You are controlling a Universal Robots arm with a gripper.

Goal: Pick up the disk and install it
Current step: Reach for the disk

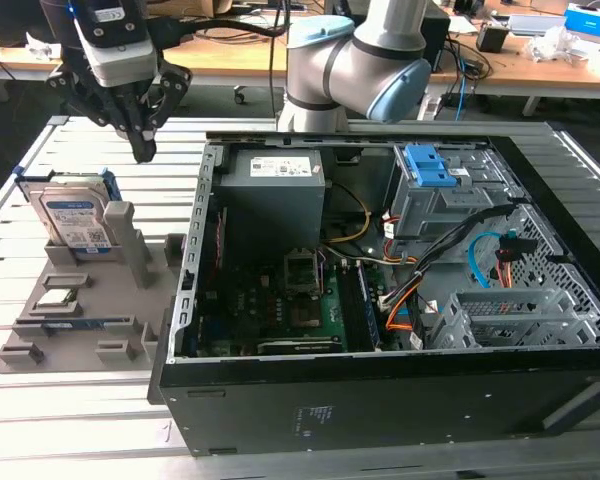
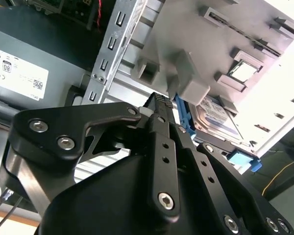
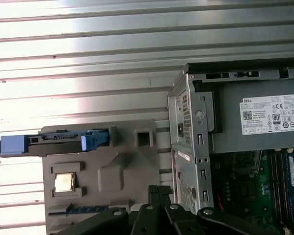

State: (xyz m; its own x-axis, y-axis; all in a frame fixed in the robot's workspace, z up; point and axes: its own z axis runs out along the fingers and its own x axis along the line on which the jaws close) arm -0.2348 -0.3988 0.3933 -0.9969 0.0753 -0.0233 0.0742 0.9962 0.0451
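Disk (image 1: 75, 222) stands on edge in the end slot of the grey parts holder (image 1: 130, 330), near the slatted table's (image 1: 40, 420) edge on the exterior view's left, beside the open PC case (image 1: 380, 405). Risk, my read: coming down with fingers together would hit the disk's top edge or the holder's upright post (image 1: 122, 238) instead of straddling it. The blue rails could also bind in the slot. Gripper (image 1: 142, 150) hangs above the holder near the disk, fingers pressed together, holding and touching nothing.

Ribbed metal table (image 1: 80, 420), cluttered wooden desks (image 1: 525, 70) behind
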